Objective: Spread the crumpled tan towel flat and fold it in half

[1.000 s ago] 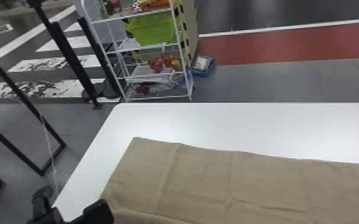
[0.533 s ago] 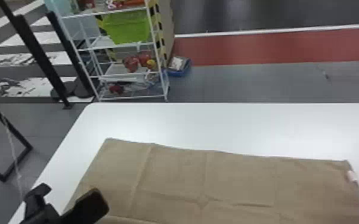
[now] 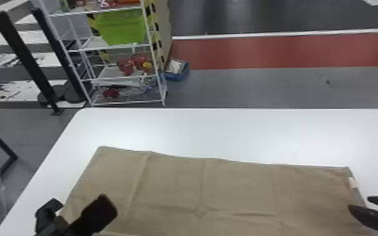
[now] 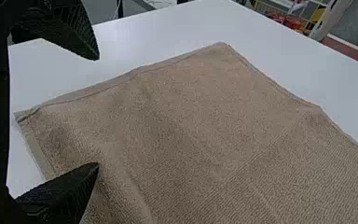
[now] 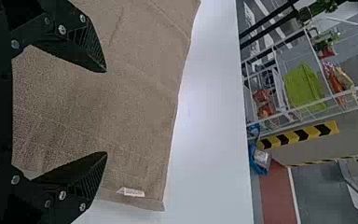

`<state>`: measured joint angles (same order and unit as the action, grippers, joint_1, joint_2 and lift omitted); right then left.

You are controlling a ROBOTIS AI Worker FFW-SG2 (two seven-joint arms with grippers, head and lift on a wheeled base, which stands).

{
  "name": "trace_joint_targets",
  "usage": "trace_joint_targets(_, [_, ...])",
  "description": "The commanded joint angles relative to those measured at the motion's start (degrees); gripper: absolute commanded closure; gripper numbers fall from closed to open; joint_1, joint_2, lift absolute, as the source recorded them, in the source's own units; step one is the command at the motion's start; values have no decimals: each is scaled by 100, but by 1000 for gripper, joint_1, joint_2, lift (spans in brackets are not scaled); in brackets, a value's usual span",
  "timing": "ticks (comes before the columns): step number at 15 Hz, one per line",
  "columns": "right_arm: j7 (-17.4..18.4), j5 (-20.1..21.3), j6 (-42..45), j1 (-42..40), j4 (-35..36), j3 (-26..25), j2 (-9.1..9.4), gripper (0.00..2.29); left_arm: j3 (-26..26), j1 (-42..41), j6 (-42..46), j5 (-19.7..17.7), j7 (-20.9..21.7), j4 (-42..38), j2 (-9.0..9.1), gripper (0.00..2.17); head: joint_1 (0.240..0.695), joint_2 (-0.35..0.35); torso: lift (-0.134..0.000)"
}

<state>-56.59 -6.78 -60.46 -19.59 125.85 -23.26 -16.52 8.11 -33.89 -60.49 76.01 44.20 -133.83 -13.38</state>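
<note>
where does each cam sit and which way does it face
Head view: on the head, facing forward and down over the towel and table; both grippers, left and right, show low down.
Left wrist view: on the left wrist, facing the towel's left end; two open fingers.
Right wrist view: on the right wrist, facing the tagged end; two open fingers.
Head and right wrist share the white tag.

The tan towel (image 3: pixel 235 188) lies spread on the white bench (image 3: pixel 229 135), lightly creased, its far edge slightly wavy, across the head view's lower middle.
</note>
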Motion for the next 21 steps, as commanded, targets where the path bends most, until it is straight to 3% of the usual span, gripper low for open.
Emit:
trace_joint_targets(1, [-10, 1, -33, 8, 19, -29, -18, 302, 86, -74, -206, -7, 10, -2, -42, 80, 695, 138, -123])
trace_joint_targets(7, [-1, 72, -121, 61, 28, -64, -105, 302, 103, -179, -241, 133, 265, -117, -112, 80, 695, 121, -123])
trace_joint_targets(10, [-1, 89, -103, 193, -130, 24, -105, 302, 596, -399, -627, 133, 203, -653, -112, 80, 695, 114, -123])
trace_joint_targets(16, [8, 116, 196, 202, -579, 129, -70, 302, 2063, -3, -1190, 10, -614, -626, 99, 80, 695, 3, -123])
trace_joint_targets(18, [8, 177, 336, 202, -693, 147, -70, 302, 2380, 322, -1190, 10, -667, -433, 319, 80, 695, -79, -123])
trace_joint_targets(21, [8, 195, 389, 202, -798, 68, -105, 302, 2714, 577, -1190, -289, -1221, -205, 380, 80, 695, -149, -123])
